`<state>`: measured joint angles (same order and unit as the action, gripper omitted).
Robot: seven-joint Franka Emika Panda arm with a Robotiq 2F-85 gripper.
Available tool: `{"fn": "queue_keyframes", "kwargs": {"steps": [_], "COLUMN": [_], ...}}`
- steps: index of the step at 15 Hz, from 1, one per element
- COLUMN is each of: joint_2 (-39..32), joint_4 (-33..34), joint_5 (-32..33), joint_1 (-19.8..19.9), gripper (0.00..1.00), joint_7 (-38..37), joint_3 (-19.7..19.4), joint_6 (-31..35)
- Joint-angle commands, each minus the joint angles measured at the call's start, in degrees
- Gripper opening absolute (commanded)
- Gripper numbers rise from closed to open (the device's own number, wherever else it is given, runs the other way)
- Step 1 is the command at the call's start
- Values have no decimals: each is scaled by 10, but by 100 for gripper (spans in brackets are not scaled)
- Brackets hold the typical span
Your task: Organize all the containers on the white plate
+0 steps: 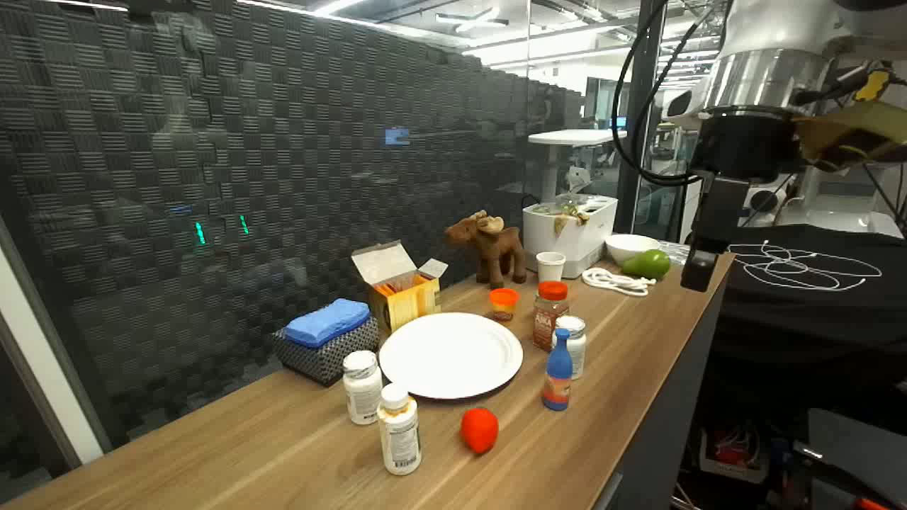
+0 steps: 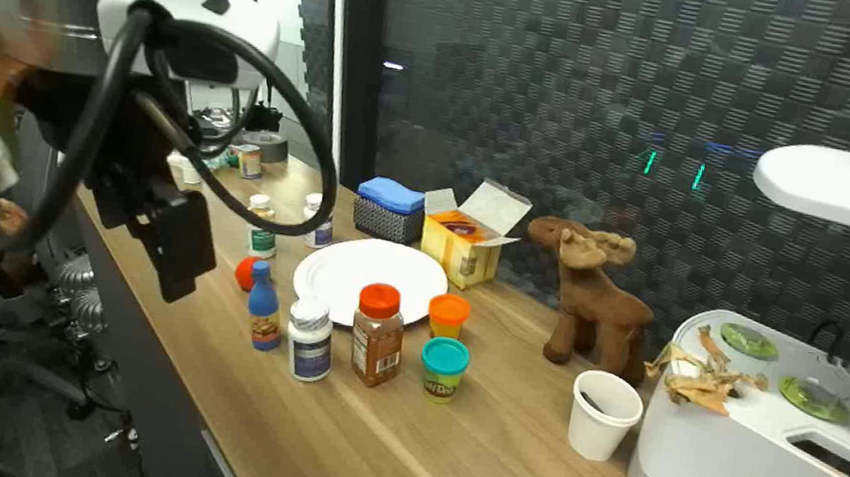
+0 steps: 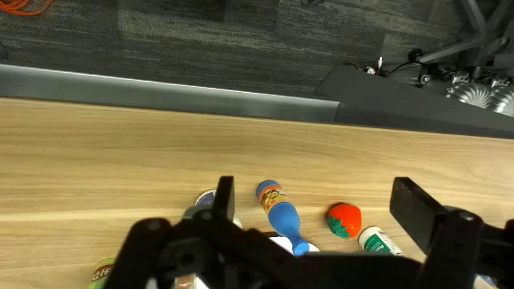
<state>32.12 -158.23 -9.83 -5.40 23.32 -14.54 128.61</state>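
The white plate (image 1: 453, 358) lies on the wooden table, also seen in an exterior view (image 2: 374, 277). The containers stand upright on the table around it. Two white bottles (image 1: 363, 388) (image 1: 400, 432) are at one side. A white bottle (image 2: 310, 343), a blue bottle (image 2: 264, 307) and a red-capped jar (image 2: 377, 340) are at the other, with an orange-lidded tub (image 2: 448, 315) and a teal-lidded tub (image 2: 443, 370). My gripper (image 3: 313, 192) is open and empty, raised above the table's front edge. In the wrist view the blue bottle (image 3: 283, 216) shows below, between the fingers.
A red toy fruit (image 1: 480, 430) lies in front of the plate. Behind it stand a dark basket with a blue block (image 1: 327, 322) and an open yellow carton (image 1: 411, 301). A toy moose (image 2: 594, 304), paper cup (image 2: 603, 417) and white planter (image 2: 777, 454) stand farther along.
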Motion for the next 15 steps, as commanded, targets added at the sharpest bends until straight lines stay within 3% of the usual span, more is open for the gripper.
{"fn": "queue_keyframes", "kwargs": {"steps": [1, 12, 15], "joint_2": [-1, -1, -48], "joint_4": [1, 2, 53], "joint_5": [-7, -7, 22], "joint_1": [11, 11, 21], "gripper": [100, 100, 100], "joint_7": [5, 5, -13], "joint_3": [11, 11, 29], "joint_6": [-3, -3, -3]}}
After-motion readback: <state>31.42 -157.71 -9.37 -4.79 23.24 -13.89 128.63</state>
